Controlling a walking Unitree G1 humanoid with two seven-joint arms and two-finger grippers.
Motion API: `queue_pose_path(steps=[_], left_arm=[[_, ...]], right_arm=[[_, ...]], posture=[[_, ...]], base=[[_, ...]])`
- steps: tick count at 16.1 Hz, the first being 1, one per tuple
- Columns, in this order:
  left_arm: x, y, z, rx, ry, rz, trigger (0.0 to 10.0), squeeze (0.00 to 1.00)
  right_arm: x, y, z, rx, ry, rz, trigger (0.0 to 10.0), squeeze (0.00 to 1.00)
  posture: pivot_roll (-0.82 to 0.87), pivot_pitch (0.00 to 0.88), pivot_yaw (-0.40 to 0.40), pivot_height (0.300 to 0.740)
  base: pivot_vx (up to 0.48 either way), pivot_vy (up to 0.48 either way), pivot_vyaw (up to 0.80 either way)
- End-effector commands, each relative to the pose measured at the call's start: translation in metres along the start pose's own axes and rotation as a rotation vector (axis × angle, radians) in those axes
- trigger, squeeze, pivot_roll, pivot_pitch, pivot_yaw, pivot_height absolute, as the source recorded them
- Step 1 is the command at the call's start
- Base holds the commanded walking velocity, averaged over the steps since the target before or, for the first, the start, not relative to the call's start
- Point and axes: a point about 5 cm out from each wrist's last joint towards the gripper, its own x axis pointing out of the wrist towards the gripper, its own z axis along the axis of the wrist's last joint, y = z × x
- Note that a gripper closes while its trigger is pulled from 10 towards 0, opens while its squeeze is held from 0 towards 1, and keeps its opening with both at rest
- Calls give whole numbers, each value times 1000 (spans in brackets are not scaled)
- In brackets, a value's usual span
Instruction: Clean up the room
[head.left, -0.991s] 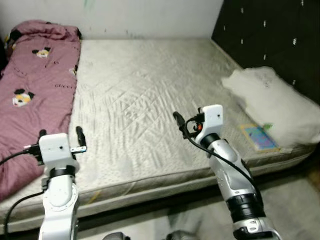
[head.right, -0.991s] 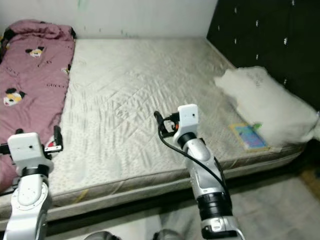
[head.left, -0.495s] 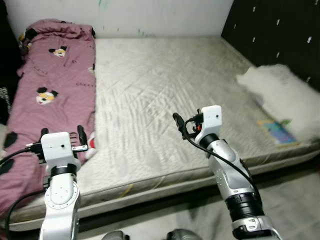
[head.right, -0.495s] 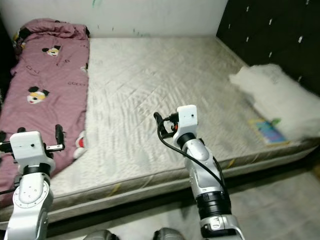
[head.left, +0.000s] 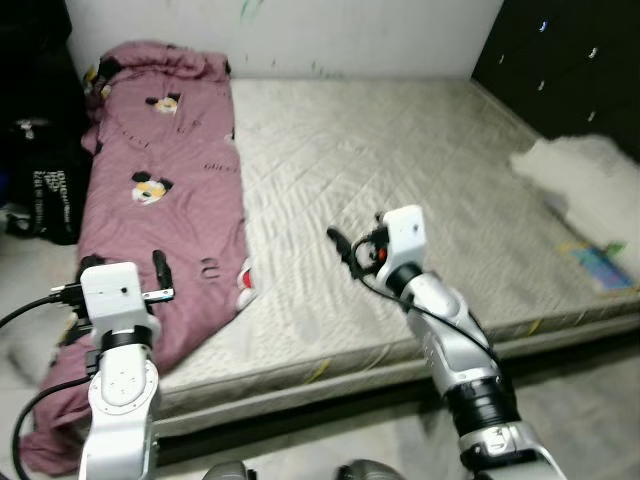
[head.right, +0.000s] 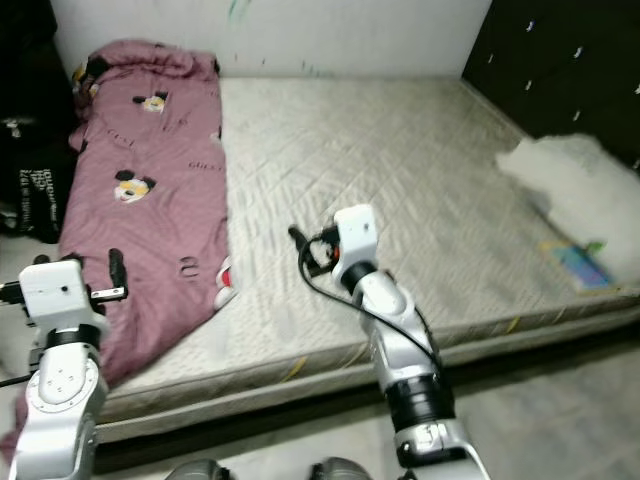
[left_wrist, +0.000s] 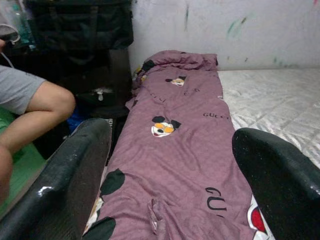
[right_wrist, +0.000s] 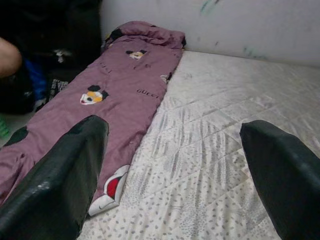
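Observation:
A mauve blanket (head.left: 165, 200) printed with cartoon mice lies along the left side of a bare grey mattress (head.left: 400, 150), and its near end hangs over the front left corner. My left gripper (head.left: 122, 272) is open and empty, held in the air in front of that hanging end; the left wrist view looks along the blanket (left_wrist: 185, 135). My right gripper (head.left: 345, 250) is open and empty, held above the middle of the mattress, just right of the blanket's edge (right_wrist: 125, 95).
A white pillow (head.left: 585, 170) lies at the bed's right end, with a colourful book (head.left: 600, 265) beside it at the front edge. A black bag (head.left: 40, 180) stands left of the bed. A person's bare leg (left_wrist: 35, 107) is near it. Dark headboard (head.left: 570, 60) at right.
The camera has swung to the left: the blanket and black bag now fill the left side and the pillow has slid to the right edge. Both arms keep the same pose, grippers open.

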Motion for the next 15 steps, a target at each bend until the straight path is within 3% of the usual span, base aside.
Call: queue_pose_path(steps=[1,10,15], left_arm=[[1,-5,1,-7,0,-13,10000,0],[3,-3,1,-2,0,-1,10000,0],[3,-4,6,17,-38,-2,10000,0]], right_arm=[[-5,-11,-7,4,29,-37,10000,0],[-2,-13,-7,-6,33,-56,10000,0],[0,-12,-7,10,36,-50,10000,0]], posture=[[-51,0,-68,740],[-48,0,-63,740],[-38,0,-65,740]], base=[[0,480,0],[0,479,51],[0,0,0]])
